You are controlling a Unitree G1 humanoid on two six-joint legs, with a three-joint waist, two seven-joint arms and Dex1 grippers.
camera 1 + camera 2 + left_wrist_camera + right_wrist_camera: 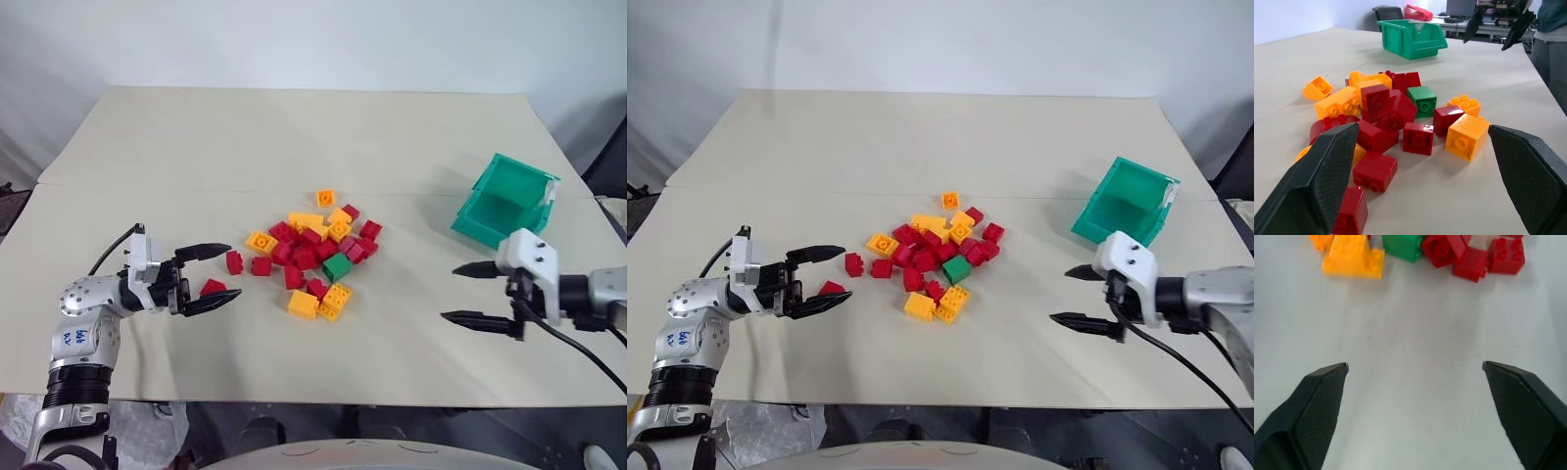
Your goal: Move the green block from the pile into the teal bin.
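A beige tabletop (294, 147) carries a pile (309, 250) of small studded toy bricks, mostly red with several orange-yellow ones. The green block (337, 266) sits on the pile's right side, touching red bricks and just behind two orange-yellow ones. The teal bin (505, 201) stands well apart, toward the far right of the tabletop, and nothing can be seen inside it. The left tool (217, 277) hangs at the pile's left edge with its fingers spread and released, a red brick (213, 287) lying between them. The right tool (474, 293) hovers near the bin's front, fingers wide apart, grasping nothing.
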